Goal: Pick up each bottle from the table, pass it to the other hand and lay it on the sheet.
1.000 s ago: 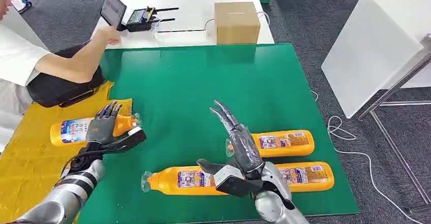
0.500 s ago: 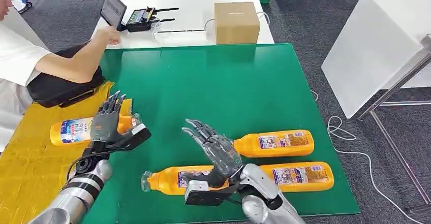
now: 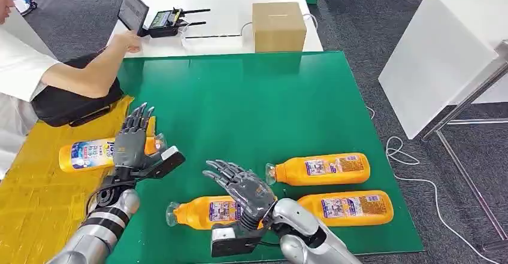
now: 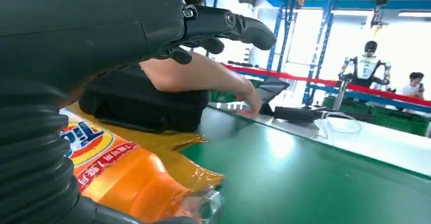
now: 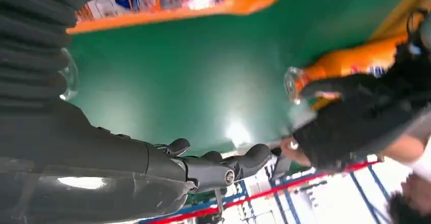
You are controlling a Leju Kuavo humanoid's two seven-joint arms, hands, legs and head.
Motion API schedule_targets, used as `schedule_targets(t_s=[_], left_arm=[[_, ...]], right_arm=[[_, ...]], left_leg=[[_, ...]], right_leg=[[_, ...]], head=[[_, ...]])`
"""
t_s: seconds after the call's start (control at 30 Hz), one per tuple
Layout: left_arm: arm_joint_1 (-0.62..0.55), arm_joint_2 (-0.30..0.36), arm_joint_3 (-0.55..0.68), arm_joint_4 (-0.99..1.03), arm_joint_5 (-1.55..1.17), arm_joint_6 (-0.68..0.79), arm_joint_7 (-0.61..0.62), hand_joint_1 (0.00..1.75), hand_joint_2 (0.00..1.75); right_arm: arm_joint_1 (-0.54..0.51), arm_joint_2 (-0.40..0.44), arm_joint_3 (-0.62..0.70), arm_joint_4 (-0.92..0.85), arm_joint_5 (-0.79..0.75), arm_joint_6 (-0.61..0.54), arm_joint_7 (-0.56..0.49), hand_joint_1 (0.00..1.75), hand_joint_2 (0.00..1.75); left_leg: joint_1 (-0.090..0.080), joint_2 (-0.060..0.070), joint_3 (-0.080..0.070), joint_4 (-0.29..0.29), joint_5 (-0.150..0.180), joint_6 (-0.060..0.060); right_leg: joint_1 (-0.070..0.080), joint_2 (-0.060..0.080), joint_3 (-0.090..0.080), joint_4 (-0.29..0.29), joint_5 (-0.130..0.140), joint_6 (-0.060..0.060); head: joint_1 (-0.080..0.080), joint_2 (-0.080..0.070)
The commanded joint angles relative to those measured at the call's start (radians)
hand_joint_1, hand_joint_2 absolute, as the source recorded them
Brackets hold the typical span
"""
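Note:
One orange bottle [image 3: 90,154] lies on the yellow sheet [image 3: 36,198] at the left. My left hand [image 3: 135,147] hovers over its right part, fingers spread, holding nothing; its fingers [image 4: 218,26] also show in the left wrist view above that bottle [image 4: 127,176]. Three more orange bottles lie on the green mat [image 3: 239,96]: a near-left one [image 3: 197,212], a middle one [image 3: 323,168] and a near-right one [image 3: 353,207]. My right hand [image 3: 239,186] is spread above the near-left bottle, holding nothing. The right wrist view shows this hand [image 5: 203,168] with that bottle [image 5: 193,0] beside it.
A person [image 3: 36,66] sits at the far left with an arm over a black bag [image 3: 72,105], reaching to a tablet [image 3: 133,11]. A cardboard box [image 3: 278,26] stands on the white table behind the mat. Another white table [image 3: 443,48] stands at the right.
My right hand has swung left from over the middle bottle and turned down over the near-left bottle. My left hand has drifted slightly right and forward, still holding nothing.

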Motion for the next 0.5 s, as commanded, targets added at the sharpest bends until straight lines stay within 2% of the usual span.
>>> schedule_targets(t_s=[0.03,0.3,0.5], left_arm=[[0.038,-0.078,-0.023,-0.109,0.224,-0.105,-0.112,0.0,1.75],[0.104,-0.102,-0.061,-0.241,0.355,-0.168,-0.145,0.0,1.75],[0.124,-0.097,-0.047,-0.24,0.377,-0.155,-0.144,0.0,1.75]], right_arm=[[-0.06,-0.063,0.123,0.112,0.033,0.035,0.037,0.0,1.75],[-0.047,-0.06,0.139,0.155,0.086,0.021,0.098,0.0,1.75],[-0.04,-0.085,0.171,0.182,0.252,0.003,0.219,0.0,1.75]], left_leg=[[0.0,-0.003,0.001,-0.001,0.0,0.0],[0.001,-0.002,0.001,-0.001,-0.001,0.0],[0.0,-0.001,0.002,-0.001,-0.001,0.0]], right_leg=[[0.0,-0.003,0.002,-0.001,0.0,0.001],[0.0,-0.002,0.002,-0.002,0.0,0.001],[0.0,-0.001,0.002,-0.002,0.0,0.001]], head=[[0.0,0.0],[0.0,0.0],[0.0,0.0]])
